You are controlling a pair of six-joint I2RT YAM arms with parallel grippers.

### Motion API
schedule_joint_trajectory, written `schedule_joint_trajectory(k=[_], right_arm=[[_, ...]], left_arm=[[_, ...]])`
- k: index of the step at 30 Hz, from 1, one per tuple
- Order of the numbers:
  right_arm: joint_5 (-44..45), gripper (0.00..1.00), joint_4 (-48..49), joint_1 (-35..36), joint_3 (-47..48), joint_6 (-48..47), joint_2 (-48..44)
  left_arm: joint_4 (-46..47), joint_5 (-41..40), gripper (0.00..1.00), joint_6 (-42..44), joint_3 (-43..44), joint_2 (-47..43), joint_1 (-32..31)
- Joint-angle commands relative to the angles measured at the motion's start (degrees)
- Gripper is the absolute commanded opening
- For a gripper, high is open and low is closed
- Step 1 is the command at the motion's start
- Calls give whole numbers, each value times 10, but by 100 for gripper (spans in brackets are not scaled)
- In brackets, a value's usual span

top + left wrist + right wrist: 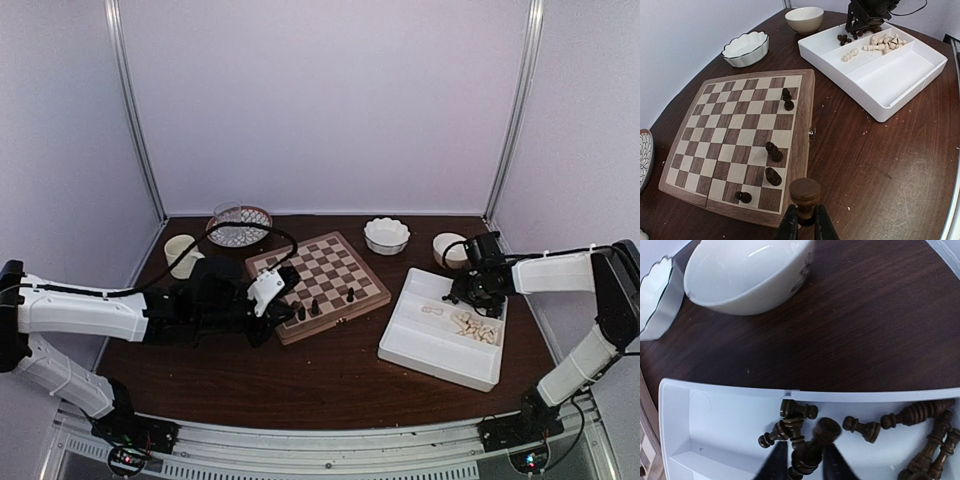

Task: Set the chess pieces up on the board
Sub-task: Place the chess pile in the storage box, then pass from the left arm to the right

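Pinching a dark chess piece (805, 192) in the left gripper (804, 227) by the board's (807, 125) near corner, releasing another dark piece (815, 440) from the right gripper (801, 462) inside the white tray (675, 405).

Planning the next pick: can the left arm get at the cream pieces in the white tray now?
Probably not. The left tool is shut on a dark piece by the board, and the right tool, releasing a second dark piece, sits in the white tray beside the cream pieces.
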Motion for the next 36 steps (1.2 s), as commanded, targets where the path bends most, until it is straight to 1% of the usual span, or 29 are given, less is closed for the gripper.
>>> schedule_joint_trajectory(k=[1,2,4,9,14,17,18,22,24,26,28,30,31,32,33,34,36], right_arm=[[-59,39,40,-10,10,8,30],[-67,45,40,-10,14,4,34],[-84,50,39,-11,14,-5,30],[-85,57,64,-5,-20,-40,-47],[-44,60,74,41,-41,-96,-145],[-44,59,103,91,-52,-146,-196],[-42,60,128,116,-59,-170,-214],[-17,63,230,235,-92,-284,-265],[-15,69,291,267,-112,-311,-272],[-44,85,324,270,-125,-319,-274],[-81,89,345,270,-136,-344,-276],[-82,93,351,271,-141,-336,-277],[-82,93,356,270,-143,-336,-276],[-95,93,366,270,-145,-348,-272],[-120,98,376,270,-146,-361,-266],[-139,99,393,271,-145,-379,-253],[-175,99,415,283,-139,-427,-235]], left_arm=[[20,15,0,-4,-1,4,3],[18,17,0,-5,0,5,3],[13,19,0,-9,2,5,3],[3,18,0,-15,9,8,3],[4,23,0,-16,10,9,3],[1,23,0,-16,12,7,4],[0,40,0,-15,12,7,3],[-6,50,0,-15,16,11,3],[-8,53,0,-13,17,12,3],[-10,55,0,-12,19,14,3],[-12,57,0,-12,20,13,3],[-12,61,0,-12,21,14,3],[-13,63,0,-11,21,15,3],[-14,65,0,-12,23,16,3],[-17,68,0,-12,25,18,3],[-21,72,0,-12,28,20,3],[-26,82,0,-13,32,23,3]])
